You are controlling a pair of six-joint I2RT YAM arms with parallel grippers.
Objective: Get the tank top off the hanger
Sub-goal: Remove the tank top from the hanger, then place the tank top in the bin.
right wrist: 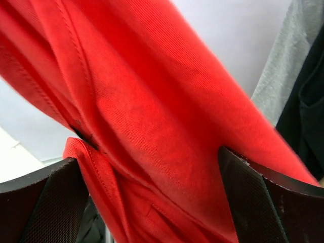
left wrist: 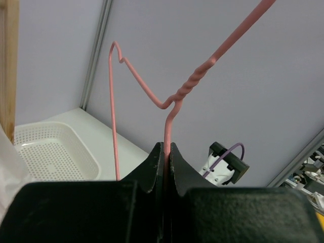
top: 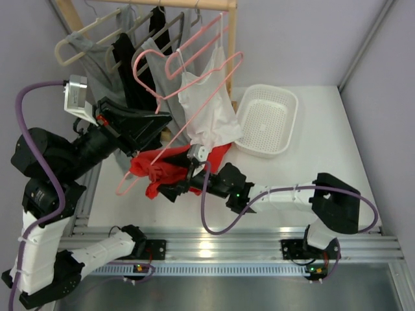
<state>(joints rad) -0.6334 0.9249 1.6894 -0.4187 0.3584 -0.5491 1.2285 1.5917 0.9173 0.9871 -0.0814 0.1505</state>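
A red tank top (top: 154, 166) hangs bunched on a pink wire hanger (top: 194, 100) that is held low over the table. My left gripper (top: 165, 121) is shut on the hanger's wire just below its twisted neck, seen in the left wrist view (left wrist: 166, 150) with the pink wire (left wrist: 165, 126) pinched between the jaws. My right gripper (top: 176, 188) is at the red tank top's lower edge. In the right wrist view its jaws stand wide apart (right wrist: 147, 167) with the red fabric (right wrist: 152, 116) filling the gap between them.
A wooden rail (top: 162, 3) at the back carries several hangers with grey, black (top: 133, 71) and white (top: 207, 110) garments. A white perforated basket (top: 285, 133) sits at the back right of the table.
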